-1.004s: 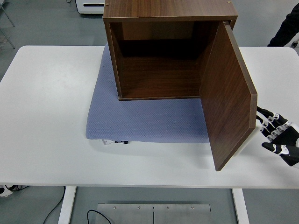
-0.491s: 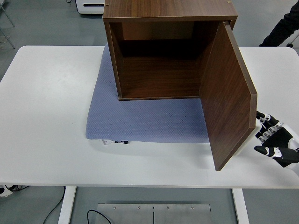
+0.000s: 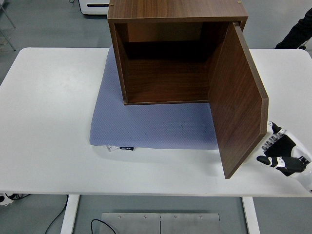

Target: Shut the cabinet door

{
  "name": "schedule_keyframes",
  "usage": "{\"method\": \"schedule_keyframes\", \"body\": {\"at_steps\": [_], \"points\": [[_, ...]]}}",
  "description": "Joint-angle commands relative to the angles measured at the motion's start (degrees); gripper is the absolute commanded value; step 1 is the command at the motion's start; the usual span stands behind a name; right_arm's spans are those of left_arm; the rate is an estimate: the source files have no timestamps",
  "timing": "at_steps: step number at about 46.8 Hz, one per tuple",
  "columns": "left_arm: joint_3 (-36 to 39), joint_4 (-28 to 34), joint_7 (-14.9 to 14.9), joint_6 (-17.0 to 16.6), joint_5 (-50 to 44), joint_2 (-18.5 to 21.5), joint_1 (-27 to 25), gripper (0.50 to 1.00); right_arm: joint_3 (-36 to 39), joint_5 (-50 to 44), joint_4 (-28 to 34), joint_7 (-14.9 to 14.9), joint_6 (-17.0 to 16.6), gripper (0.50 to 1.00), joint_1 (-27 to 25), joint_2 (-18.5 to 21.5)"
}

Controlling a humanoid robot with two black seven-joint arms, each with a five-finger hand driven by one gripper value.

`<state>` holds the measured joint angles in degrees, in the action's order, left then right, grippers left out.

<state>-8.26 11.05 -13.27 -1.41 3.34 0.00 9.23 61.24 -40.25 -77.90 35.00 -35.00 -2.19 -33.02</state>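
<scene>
Right robot hand (image 3: 280,150) enters at the lower right corner, low over the worktop (image 3: 48,122). Fingers (image 3: 271,144) extended and loosely spread, grasping nothing, tips pointing left at the outer face of the cabinet door (image 3: 239,102). Fingertips sit just beside the door's free edge; cannot tell whether they touch it, since the door edge covers the tips. Wrist and arm are cut off by the picture's right edge. Left arm does not show.

Door stands wide open, swung out toward the near edge of the worktop, hinged on the cabinet's right side. Dark walnut grain, plain panel, lower corner hanging just above the white surface. No handle can be made out on the visible face.

Cabinet (image 3: 170,53) is a dark wooden box, open front facing the camera, interior in shadow and bare as far as can be seen. Its top is cropped by the picture's upper edge. It sits on the far part of a blue-grey mat (image 3: 146,124), mid-worktop.

A person's dark sleeve (image 3: 298,29) shows at the top right, mostly cut off.
</scene>
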Motion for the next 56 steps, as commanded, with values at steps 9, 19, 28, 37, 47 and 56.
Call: {"method": "schedule_keyframes", "body": {"at_steps": [9,19,28,37,47,56], "points": [[0.0,0.0,0.0,0.0,0.0,0.0,0.0,1.000,-1.0,-0.2,-0.4,0.0,0.0,1.000,1.4,0.8],[0.0,-0.1,0.0,0.0,0.0,0.0,0.0,1.000,-1.3,-0.3,-0.5,0.0,0.0,1.000,1.9,2.3],[0.0,0.0,0.0,0.0,0.0,0.0,0.0,1.000,-2.9,-0.4,-0.5,0.0,0.0,1.000,2.8,3.0],[0.0,0.0,0.0,0.0,0.0,0.0,0.0,1.000,-3.8,-0.4,-0.5,0.0,0.0,1.000,3.9,4.2],[0.0,0.0,0.0,0.0,0.0,0.0,0.0,1.000,-5.3,-0.4,-0.5,0.0,0.0,1.000,5.4,5.2],[0.0,0.0,0.0,0.0,0.0,0.0,0.0,1.000,-5.9,-0.4,-0.5,0.0,0.0,1.000,5.8,5.7]]}}
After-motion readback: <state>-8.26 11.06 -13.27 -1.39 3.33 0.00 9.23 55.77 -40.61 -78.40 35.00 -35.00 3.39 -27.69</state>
